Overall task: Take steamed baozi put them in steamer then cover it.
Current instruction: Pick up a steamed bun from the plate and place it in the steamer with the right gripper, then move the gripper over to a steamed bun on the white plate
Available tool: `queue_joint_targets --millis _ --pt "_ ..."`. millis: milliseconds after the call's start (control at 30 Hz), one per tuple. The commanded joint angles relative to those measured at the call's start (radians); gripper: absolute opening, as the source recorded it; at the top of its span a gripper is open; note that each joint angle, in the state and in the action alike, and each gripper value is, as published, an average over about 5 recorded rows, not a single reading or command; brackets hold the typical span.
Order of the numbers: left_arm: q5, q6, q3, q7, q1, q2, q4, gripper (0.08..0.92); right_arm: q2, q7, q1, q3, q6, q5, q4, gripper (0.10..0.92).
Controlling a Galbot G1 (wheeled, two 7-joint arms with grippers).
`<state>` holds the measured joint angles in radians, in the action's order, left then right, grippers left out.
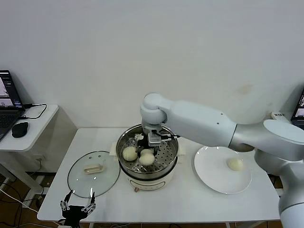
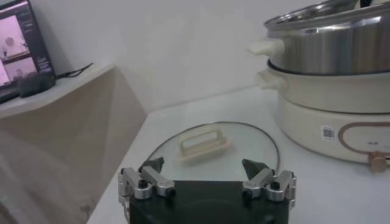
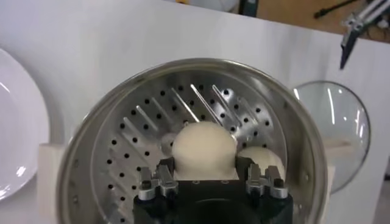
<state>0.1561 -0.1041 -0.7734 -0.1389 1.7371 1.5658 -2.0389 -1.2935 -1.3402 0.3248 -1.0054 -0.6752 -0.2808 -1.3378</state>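
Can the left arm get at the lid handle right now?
Probably yes: left gripper hangs open at the table's front edge, the lid lies flat just ahead, handle up, nothing between.

Looks like a lab or office room staged for kitchen trials, not a real kitchen. Bare white wall [image 1: 142,47] behind, plain white table [image 1: 190,199] carrying an electric steamer [image 1: 148,164] and white plate [image 1: 222,169]. Far left, a side desk [image 1: 28,128] with open laptop [image 1: 8,102], mouse [image 1: 20,129] and trailing cable [image 1: 35,111]. Second screen [image 1: 299,110] at far right.
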Motion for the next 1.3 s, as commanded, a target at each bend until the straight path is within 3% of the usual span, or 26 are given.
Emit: queue_joint_targets --millis 33,400,667,767,867,1067,1167,1300 --pt "-0.001 -0.001 0.0 0.0 -0.001 0.0 0.004 0.823 -0.013 0.009 -0.028 -0.022 -0.006 -0.028 -0.022 0.613" --pt "0.001 -0.001 0.004 0.0 -0.008 0.001 0.011 0.823 -0.014 0.03 -0.016 -0.04 0.058 0.014 -0.017 0.619" --pt "0.004 -0.001 0.006 -0.001 -0.005 -0.001 0.011 0.823 0.029 0.04 0.051 0.047 0.108 0.053 -0.021 0.798" --pt "0.004 -0.001 0.008 -0.002 -0.003 -0.002 0.008 0.823 0.094 0.032 0.096 0.085 0.157 0.095 -0.027 0.819" --pt "0.003 -0.001 0.008 -0.003 -0.003 -0.008 0.005 0.823 0.19 0.031 0.144 0.115 0.298 0.179 -0.023 0.822" --pt "-0.001 -0.007 0.014 -0.009 -0.004 -0.023 -0.003 0.823 0.4 0.011 0.189 0.122 0.724 0.393 -0.007 0.823" --pt "-0.005 -0.011 0.02 -0.014 -0.002 -0.032 -0.01 0.823 0.481 -0.003 0.163 0.134 0.9 0.413 -0.004 0.823" --pt "-0.019 -0.021 0.026 -0.022 0.0 -0.042 -0.022 0.823 0.581 -0.008 0.1 0.158 1.015 0.363 -0.005 0.823"
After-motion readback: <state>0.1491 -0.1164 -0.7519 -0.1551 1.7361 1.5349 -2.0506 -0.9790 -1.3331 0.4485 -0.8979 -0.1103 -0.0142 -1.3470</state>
